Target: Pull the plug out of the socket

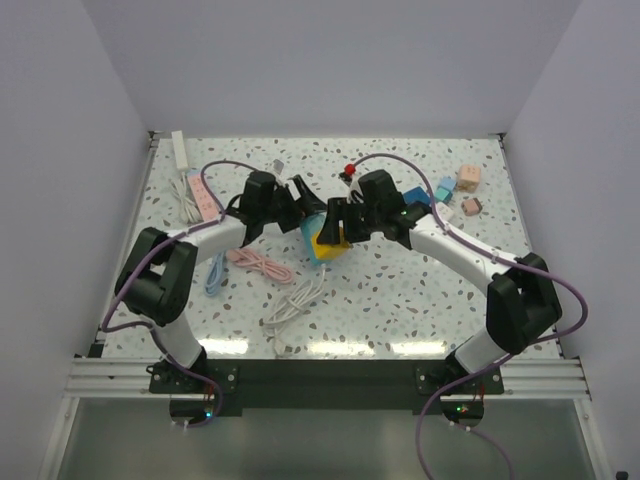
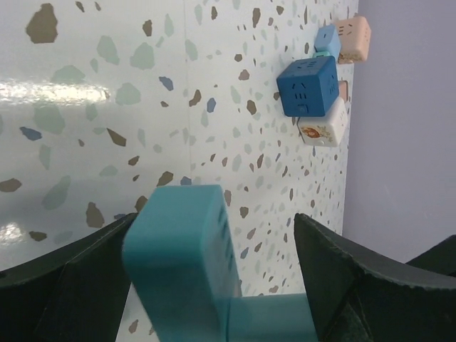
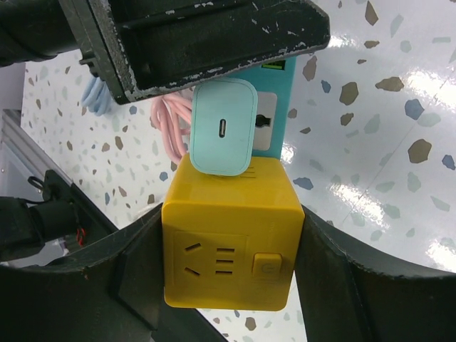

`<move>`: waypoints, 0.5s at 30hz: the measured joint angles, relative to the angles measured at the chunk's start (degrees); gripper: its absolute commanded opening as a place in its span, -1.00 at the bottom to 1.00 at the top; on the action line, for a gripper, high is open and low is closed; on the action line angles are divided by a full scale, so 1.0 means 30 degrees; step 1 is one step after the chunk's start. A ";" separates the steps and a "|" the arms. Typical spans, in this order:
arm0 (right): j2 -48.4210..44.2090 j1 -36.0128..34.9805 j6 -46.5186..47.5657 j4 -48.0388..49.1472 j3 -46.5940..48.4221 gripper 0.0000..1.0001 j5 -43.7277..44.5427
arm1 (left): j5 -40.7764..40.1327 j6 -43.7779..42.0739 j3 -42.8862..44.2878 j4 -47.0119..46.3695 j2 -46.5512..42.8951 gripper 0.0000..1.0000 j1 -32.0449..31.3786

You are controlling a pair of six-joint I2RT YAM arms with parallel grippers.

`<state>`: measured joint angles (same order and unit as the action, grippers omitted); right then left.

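Observation:
My right gripper (image 3: 228, 256) is shut on a yellow cube socket (image 3: 228, 242), one finger on each side; in the top view the gripper (image 1: 335, 228) holds the cube (image 1: 328, 240) at the table's middle. A pale mint plug (image 3: 222, 128) with a USB-C port sits against a teal socket block (image 3: 278, 107) just above the cube. My left gripper (image 2: 214, 285) has the teal block (image 2: 185, 256) between its fingers. The left finger touches it and its lower part reaches the right finger. In the top view the left gripper (image 1: 308, 205) meets the right one.
A blue cube (image 2: 306, 87), white cube (image 2: 324, 127) and pink cube (image 2: 353, 37) lie at the back right. Pink cable (image 1: 258, 262), white cable (image 1: 295, 305) and blue cable (image 1: 215, 275) lie front left. A white power strip (image 1: 180, 150) and pink strip (image 1: 203, 195) lie far left.

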<state>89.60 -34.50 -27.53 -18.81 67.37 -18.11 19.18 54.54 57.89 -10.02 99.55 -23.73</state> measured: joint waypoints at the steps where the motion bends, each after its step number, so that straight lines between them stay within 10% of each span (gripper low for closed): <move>1: 0.0000 0.0000 0.0000 -0.0022 -0.0095 -1.00 0.0007 | -0.0022 0.0182 0.0015 -0.0160 0.0044 0.70 -0.0182; 9: -0.0925 0.0022 -0.0510 0.0036 -0.0743 -1.00 0.0801 | 0.0109 0.1158 -0.0073 -0.1311 0.0459 -0.74 -0.0597; 15: -0.1195 0.0146 -0.0721 -0.0029 -0.0765 -1.00 0.1035 | 0.0430 0.1479 -0.0561 -0.2623 0.0459 -1.00 -0.0597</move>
<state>86.02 -34.06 -29.69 -18.90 65.08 -15.00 20.47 58.98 56.21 -17.89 100.92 -25.52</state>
